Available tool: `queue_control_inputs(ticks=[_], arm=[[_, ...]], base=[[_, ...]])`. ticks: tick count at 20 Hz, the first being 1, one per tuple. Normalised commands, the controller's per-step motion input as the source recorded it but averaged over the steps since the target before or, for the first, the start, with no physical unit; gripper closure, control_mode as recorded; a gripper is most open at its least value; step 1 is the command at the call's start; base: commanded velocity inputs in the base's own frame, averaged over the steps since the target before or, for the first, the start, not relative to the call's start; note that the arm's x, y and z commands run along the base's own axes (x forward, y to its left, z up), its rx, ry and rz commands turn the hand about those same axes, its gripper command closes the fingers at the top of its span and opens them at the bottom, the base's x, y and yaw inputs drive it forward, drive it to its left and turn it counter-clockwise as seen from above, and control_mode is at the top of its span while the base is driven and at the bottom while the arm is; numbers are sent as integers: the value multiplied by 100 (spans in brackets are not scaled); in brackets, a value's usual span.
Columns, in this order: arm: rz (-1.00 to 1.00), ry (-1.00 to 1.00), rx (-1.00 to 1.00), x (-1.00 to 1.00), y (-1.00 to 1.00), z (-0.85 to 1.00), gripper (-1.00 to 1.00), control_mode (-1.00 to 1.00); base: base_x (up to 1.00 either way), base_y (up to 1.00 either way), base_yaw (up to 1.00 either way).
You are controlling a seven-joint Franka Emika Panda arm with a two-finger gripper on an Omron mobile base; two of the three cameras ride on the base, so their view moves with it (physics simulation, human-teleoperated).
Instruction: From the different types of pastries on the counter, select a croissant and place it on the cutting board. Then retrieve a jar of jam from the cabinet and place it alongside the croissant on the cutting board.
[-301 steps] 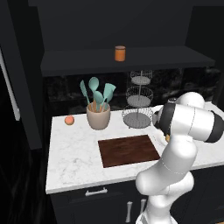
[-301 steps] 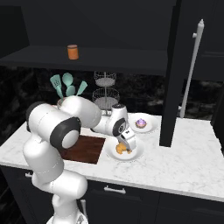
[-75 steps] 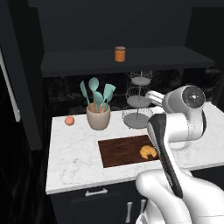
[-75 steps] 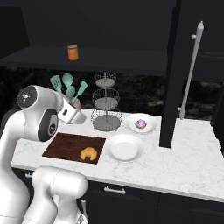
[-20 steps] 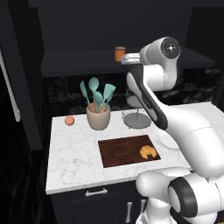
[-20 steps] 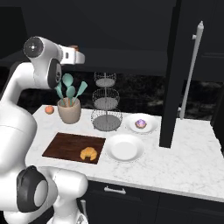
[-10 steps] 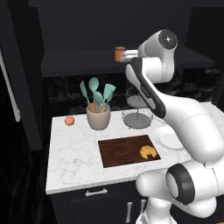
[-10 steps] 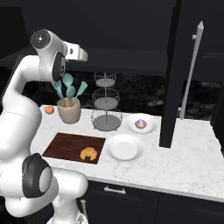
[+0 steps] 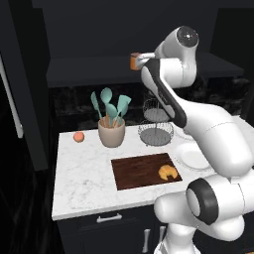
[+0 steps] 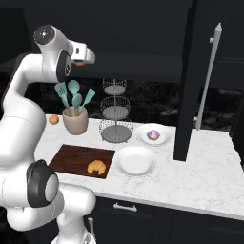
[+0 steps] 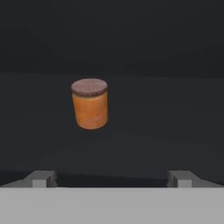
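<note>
A beige pot [image 9: 112, 135] stands on the white counter [image 9: 84, 173] and holds teal spoons and spatulas [image 9: 110, 105] that stick up out of it. Beside it is a wire stand [image 10: 115, 117] with three round baskets, one above the other. A white plate [image 10: 153, 136] near the stand holds a small round pastry with purple topping [image 10: 153, 134]. Another white plate [image 10: 135, 161] sits just beside the dark brown cutting board [image 9: 140, 171].

The croissant [image 9: 167, 172] lies on the board, near its right end. It is small, golden and curved like a moon. A round peach-coloured fruit [image 9: 78, 137] rests on the counter, left of the pot.

The jar of jam [image 11: 89, 103] stands upright on the dark shelf of the black cabinet [image 9: 89, 72], high above the counter. It is a short orange tube shape with a flat brown lid.

The gripper [image 11: 111, 179] is up at the shelf, pointing at the jar. Its two fingers are spread wide apart and hold nothing. The jar is in front of them, not touching
</note>
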Motion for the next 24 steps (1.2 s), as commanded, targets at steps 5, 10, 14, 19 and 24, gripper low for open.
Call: queue_control_inputs(ticks=[5, 10, 14, 19, 24], arm=[[1, -8, -6, 4, 1, 0, -100, -100], [1, -2, -3, 21, 8, -7, -100, -100], [0, 6, 0, 31, 11, 8, -100, -100], [0, 5, 0, 34, 23, 5, -100, -100], [0, 5, 0, 30, 15, 0, -100, -100]], base=[[0, 0, 0], [0, 0, 0], [0, 0, 0], [0, 0, 0], [0, 0, 0]])
